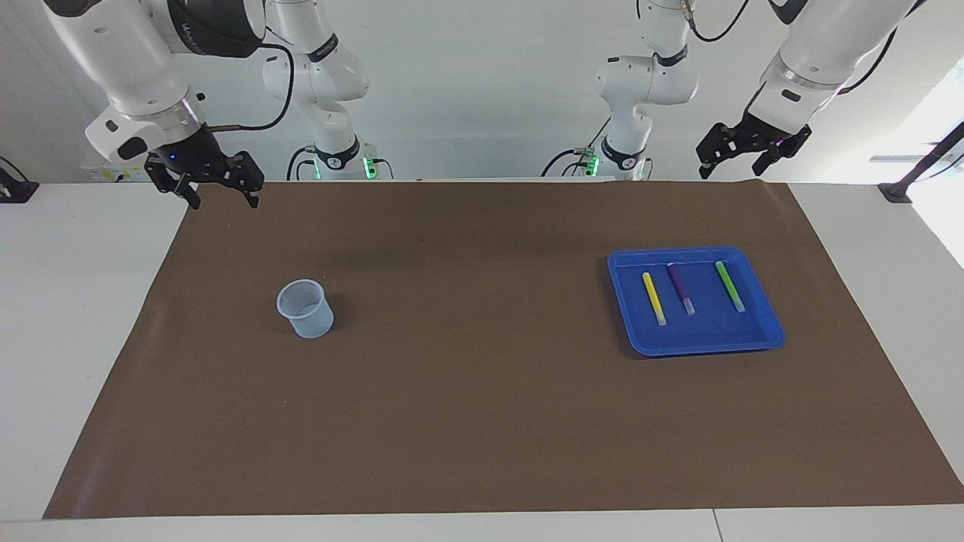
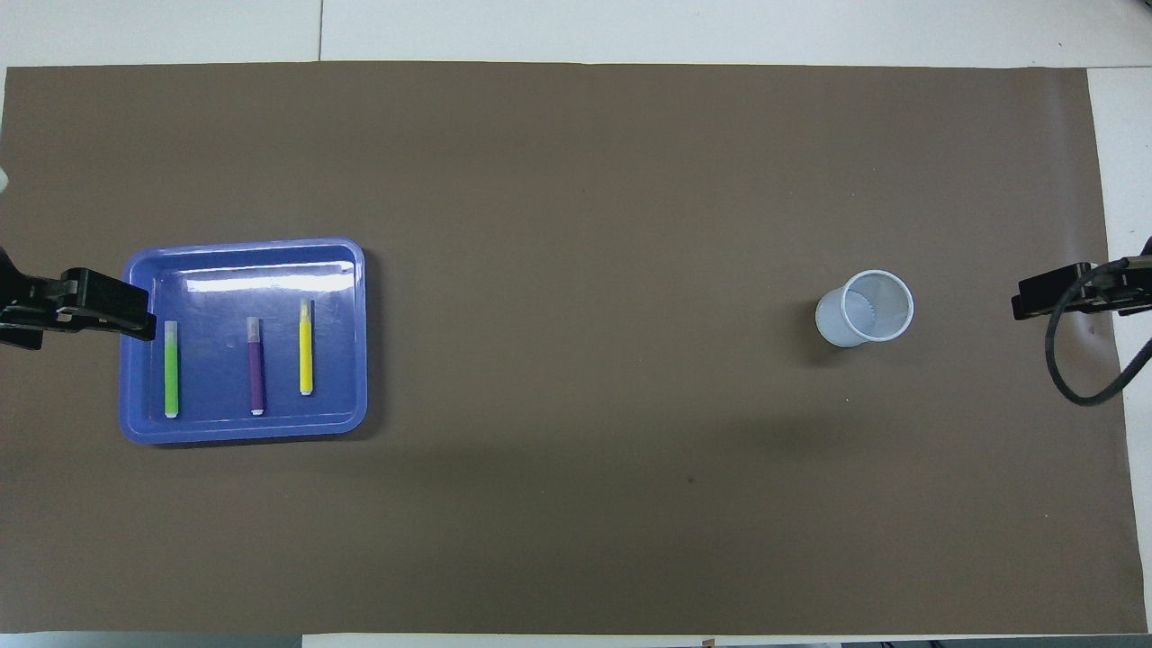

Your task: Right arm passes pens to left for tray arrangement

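Observation:
The blue tray (image 1: 708,336) lies on the brown mat toward the left arm's end of the table. In it the yellow pen (image 1: 654,298), the purple pen (image 1: 681,289) and the green pen (image 1: 730,286) lie side by side, apart from one another. The tray (image 2: 225,270) and the yellow (image 2: 306,347), purple (image 2: 256,365) and green (image 2: 171,371) pens also show in the overhead view. My left gripper (image 1: 732,168) hangs open and empty, high over its end of the mat. My right gripper (image 1: 222,199) hangs open and empty, high over its own end.
A small translucent pale-blue cup (image 1: 306,308) stands upright on the mat toward the right arm's end; it also shows in the overhead view (image 2: 864,309). The brown mat (image 1: 467,376) covers most of the white table. A black cable (image 2: 1080,360) hangs from the right arm.

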